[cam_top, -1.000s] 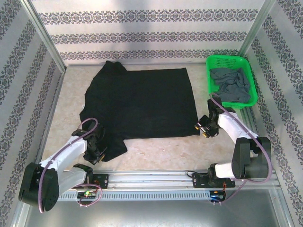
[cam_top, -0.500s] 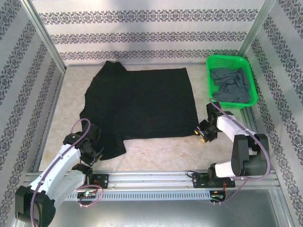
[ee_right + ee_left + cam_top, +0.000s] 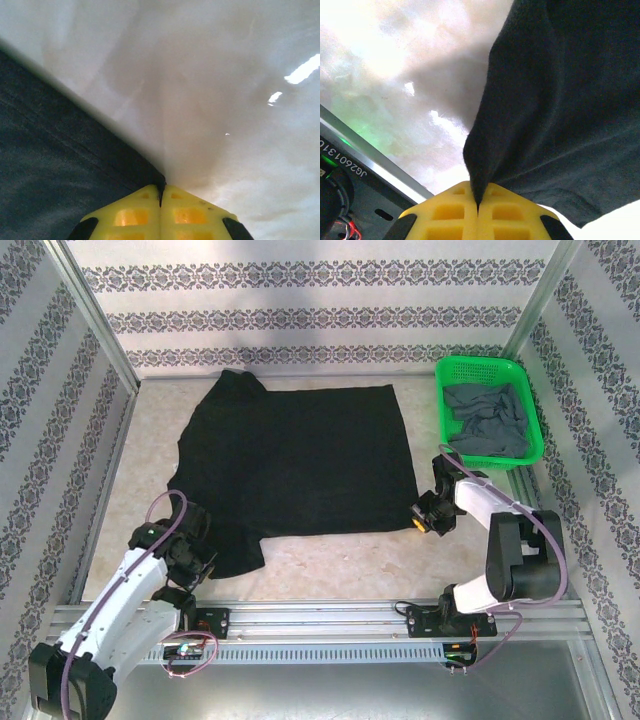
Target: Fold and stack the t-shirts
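Note:
A plain black t-shirt lies spread flat across the middle of the table. My left gripper is shut on the near-left sleeve of the black t-shirt, the cloth pinched between its yellow fingers. My right gripper is shut on the shirt's near-right corner, whose tip runs in between the yellow pads. A slate grey t-shirt lies crumpled in the green basket.
The green mesh basket stands at the back right, just beyond my right arm. Patterned walls close off the left, back and right sides. A metal rail runs along the near edge, and bare marbled tabletop lies right of the shirt.
The left arm has lifted a little, keeping its hold on the sleeve. The right gripper has come down and closed on the shirt's near-right corner.

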Robot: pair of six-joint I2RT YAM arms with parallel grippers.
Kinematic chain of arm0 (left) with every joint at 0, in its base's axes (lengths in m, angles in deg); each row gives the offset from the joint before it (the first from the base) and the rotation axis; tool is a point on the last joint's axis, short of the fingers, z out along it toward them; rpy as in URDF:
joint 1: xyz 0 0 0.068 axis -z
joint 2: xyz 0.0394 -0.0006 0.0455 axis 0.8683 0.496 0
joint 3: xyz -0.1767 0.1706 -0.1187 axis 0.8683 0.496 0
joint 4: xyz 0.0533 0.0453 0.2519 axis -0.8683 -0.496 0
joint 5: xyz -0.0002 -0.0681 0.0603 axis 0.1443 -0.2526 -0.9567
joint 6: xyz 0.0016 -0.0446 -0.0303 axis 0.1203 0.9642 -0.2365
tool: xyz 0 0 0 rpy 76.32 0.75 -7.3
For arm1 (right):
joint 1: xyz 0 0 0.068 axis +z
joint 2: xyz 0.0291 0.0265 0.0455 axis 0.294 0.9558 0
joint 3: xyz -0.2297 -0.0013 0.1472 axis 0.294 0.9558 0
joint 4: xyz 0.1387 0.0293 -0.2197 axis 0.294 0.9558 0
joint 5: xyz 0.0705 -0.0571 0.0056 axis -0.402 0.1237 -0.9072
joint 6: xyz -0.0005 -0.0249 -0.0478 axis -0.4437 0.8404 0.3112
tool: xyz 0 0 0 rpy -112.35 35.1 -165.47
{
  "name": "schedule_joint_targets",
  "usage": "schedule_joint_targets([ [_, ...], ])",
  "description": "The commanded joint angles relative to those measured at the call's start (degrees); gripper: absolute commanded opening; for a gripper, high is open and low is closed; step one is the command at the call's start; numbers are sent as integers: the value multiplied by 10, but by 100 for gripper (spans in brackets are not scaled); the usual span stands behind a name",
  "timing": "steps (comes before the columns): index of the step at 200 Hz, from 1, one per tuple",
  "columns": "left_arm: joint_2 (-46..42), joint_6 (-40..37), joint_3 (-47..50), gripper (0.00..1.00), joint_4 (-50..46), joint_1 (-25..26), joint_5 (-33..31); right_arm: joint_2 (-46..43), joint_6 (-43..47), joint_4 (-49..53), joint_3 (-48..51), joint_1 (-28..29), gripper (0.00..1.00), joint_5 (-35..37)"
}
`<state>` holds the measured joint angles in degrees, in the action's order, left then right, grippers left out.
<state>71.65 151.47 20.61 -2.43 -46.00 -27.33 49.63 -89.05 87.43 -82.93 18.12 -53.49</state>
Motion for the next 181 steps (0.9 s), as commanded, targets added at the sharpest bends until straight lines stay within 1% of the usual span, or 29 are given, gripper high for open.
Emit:
schedule_joint_targets([
  [1, -34, 11, -19, 0, -104, 5, -14, -50, 16, 78, 2, 8, 0, 30],
  [12, -50, 14, -24, 0, -114, 6, -9, -80, 21, 102, 4, 19, 0, 38],
  [25, -49, 12, -39, 0, -118, 5, -13, -105, 23, 120, 1, 36, 0, 50],
  [38, -28, 7, -65, 0, -103, 6, -29, -114, 21, 129, -8, 51, 0, 52],
  [51, 7, 0, -98, 0, -67, 5, -51, -108, 18, 129, -22, 63, 0, 52],
  [71, 84, -27, -162, 0, -15, 1, -91, -80, 5, 123, -49, 61, 0, 40],
  [92, 159, -58, -234, 0, 51, -14, -109, -48, -18, 104, -82, 53, 0, 18],
  [115, 223, -84, -304, 0, 98, -42, -109, -3, -40, 94, -126, 46, 0, 0],
  [136, 271, -107, -355, 0, 136, -70, -90, 39, -58, 91, -172, 43, 0, -6],
  [146, 295, -118, -375, 0, 149, -82, -79, 56, -66, 88, -193, 41, 0, -5],
  [181, 355, -153, -432, 0, 187, -103, -74, 109, -84, 90, -267, 41, 0, 17],
])
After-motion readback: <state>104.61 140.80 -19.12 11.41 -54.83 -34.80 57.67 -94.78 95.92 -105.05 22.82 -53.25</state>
